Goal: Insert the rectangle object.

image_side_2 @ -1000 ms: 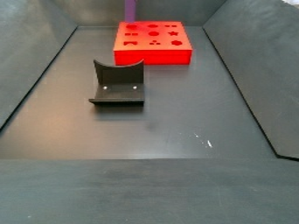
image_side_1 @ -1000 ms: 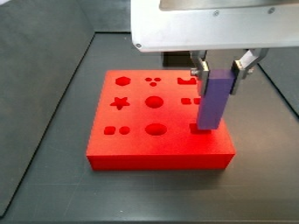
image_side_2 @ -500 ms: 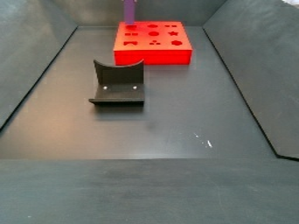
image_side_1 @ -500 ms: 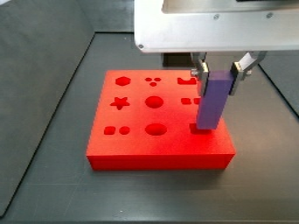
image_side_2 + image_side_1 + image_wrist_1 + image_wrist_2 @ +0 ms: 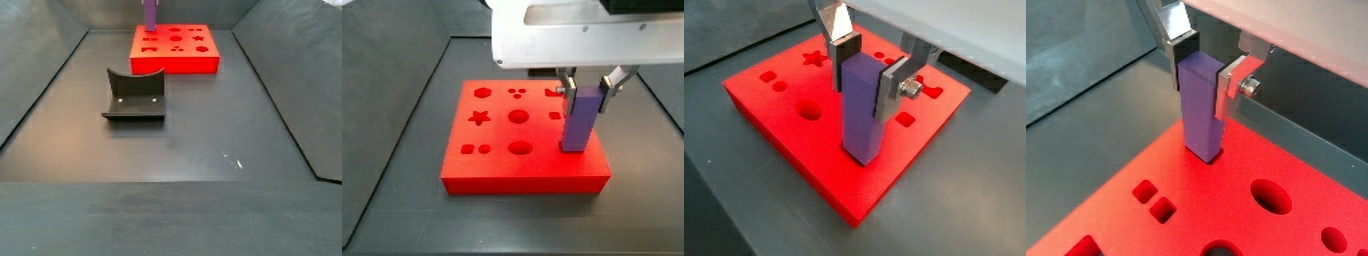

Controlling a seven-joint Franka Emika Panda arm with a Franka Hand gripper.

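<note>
The rectangle object, a purple-blue bar (image 5: pixel 581 120), stands upright with its lower end at the top face of the red block (image 5: pixel 502 150), near one corner. Whatever hole lies under the end is hidden by the bar. My gripper (image 5: pixel 591 84) is shut on the bar's upper part, one silver finger on each side. Both wrist views show the bar (image 5: pixel 863 110) (image 5: pixel 1201 105) clamped in the gripper (image 5: pixel 871 72) (image 5: pixel 1209 68) above the block (image 5: pixel 791 125) (image 5: pixel 1173 215). In a side view the bar (image 5: pixel 151 14) rises at the block's (image 5: pixel 174 62) far left corner.
The red block has several shaped holes, among them a star (image 5: pixel 478 118) and round ones (image 5: pixel 519 148). A dark grey curved holder (image 5: pixel 135 97) stands on the dark floor in front of the block. Dark walls (image 5: pixel 40 90) enclose the floor.
The gripper with the bar has come down a little and shifted slightly left in the side view. The bar stands about as upright as before.
</note>
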